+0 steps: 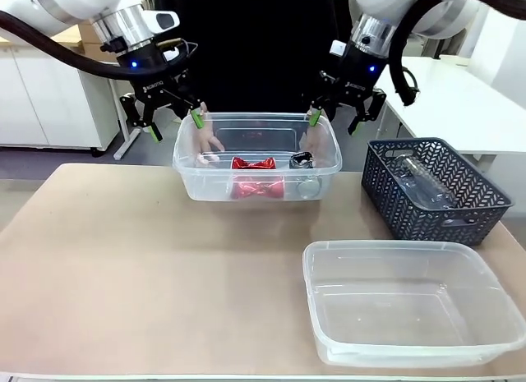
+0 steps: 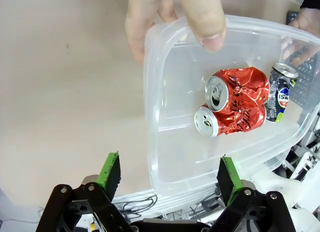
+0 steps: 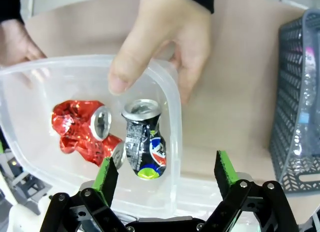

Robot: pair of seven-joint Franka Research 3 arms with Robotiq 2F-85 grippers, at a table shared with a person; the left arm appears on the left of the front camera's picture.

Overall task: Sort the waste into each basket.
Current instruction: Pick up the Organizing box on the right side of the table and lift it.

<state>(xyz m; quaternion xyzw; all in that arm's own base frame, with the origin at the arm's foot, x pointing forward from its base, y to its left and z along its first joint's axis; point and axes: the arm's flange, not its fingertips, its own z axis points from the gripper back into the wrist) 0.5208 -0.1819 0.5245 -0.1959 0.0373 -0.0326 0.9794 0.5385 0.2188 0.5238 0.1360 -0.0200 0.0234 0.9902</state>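
While a person's hands (image 1: 207,140) steady the tub (image 1: 189,173), seemingly offering its cans (image 1: 253,163), left gripper (image 1: 177,126) and right gripper (image 1: 335,120) hover open.

Upper centre, I see two crushed red cans (image 1: 253,163) and a dented black can (image 1: 301,160) lying in a clear tub (image 1: 205,183); a second tub (image 1: 386,245) sits lower right.

From the front we look across the table (image 1: 123,267) toward the person, both arms entering at the top. Our wrist cameras look steeply down from close above, past the left claw (image 2: 165,169) and right claw (image 3: 167,169). All three views share the tub (image 1: 205,183) with red cans (image 1: 253,163).
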